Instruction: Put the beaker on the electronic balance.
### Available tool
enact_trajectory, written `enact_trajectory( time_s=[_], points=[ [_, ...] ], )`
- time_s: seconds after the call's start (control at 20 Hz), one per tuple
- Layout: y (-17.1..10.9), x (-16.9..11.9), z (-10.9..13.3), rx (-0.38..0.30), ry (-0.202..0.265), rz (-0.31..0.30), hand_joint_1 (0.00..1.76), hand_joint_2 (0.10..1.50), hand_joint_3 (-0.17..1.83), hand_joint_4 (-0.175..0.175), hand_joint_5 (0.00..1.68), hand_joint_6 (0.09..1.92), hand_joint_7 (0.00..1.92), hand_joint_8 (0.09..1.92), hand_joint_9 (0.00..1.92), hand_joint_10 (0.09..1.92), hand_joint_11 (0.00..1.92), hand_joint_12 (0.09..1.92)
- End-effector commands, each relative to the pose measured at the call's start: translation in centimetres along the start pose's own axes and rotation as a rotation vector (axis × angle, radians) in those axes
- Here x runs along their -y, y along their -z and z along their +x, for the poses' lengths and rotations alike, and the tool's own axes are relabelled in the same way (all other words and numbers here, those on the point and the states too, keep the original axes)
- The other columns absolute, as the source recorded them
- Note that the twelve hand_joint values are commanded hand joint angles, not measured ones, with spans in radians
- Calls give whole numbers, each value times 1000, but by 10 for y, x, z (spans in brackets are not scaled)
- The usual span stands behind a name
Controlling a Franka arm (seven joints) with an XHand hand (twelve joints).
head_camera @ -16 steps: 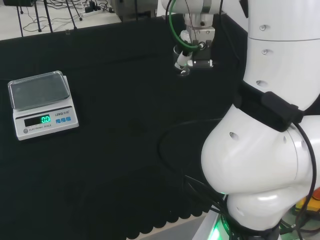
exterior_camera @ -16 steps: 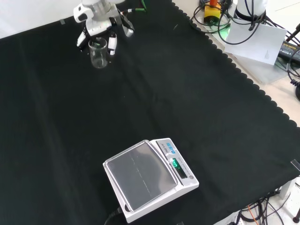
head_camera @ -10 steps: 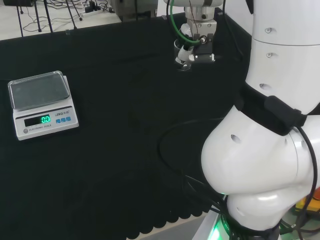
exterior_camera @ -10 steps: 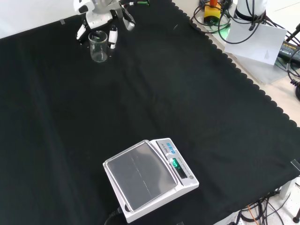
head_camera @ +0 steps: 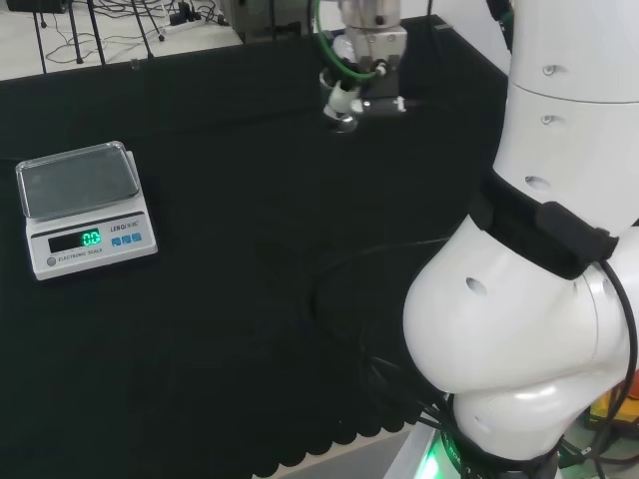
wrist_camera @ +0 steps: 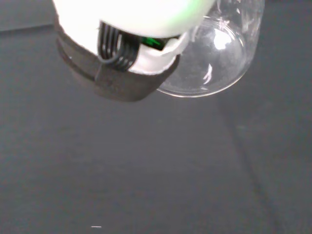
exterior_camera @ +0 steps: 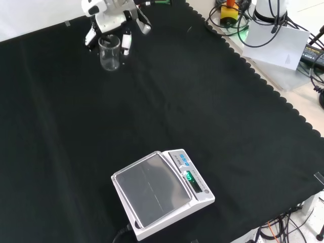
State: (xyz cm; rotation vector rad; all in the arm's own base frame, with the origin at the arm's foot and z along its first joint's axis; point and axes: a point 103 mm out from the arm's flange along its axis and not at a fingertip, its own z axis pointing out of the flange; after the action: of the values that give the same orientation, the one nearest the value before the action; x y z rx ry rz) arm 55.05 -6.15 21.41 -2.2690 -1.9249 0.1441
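Observation:
A clear glass beaker hangs at the far end of the black cloth in the front view, with the hand above it and its fingers curled down around the rim. In the wrist view the beaker's rounded base shows past a black and white part of the hand, with cloth well below it. The head view shows the hand at the upper middle. The electronic balance sits near the front edge of the front view; in the head view the balance lies at the left, its pan bare.
The arm's big white links take up the right of the head view. Cables and equipment lie beyond the cloth's scalloped edge at the front view's upper right. Wide black cloth lies between the beaker and the balance.
The hand has carried the beaker up and to the left in the head view. In the front view the beaker has shifted slightly right. The balance has not moved.

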Motion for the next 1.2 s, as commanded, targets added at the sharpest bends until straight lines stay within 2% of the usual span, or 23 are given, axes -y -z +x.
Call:
enact_trajectory(
  time_s=[0.05,0.3,0.7,1.2],
  points=[
    [-4,-4,112,6,142,29,1179,816,872,3,823,1455,808,1636,1093,1349,1224,1062],
    [-6,-8,193,15,249,35,1180,815,873,4,824,1454,810,1634,1094,1348,1224,1062],
    [-6,-6,285,53,377,46,1181,812,875,3,829,1448,813,1631,1095,1345,1224,1062],
    [-29,-11,361,91,474,88,1184,804,880,3,838,1437,820,1621,1100,1337,1225,1059]
  ],
)
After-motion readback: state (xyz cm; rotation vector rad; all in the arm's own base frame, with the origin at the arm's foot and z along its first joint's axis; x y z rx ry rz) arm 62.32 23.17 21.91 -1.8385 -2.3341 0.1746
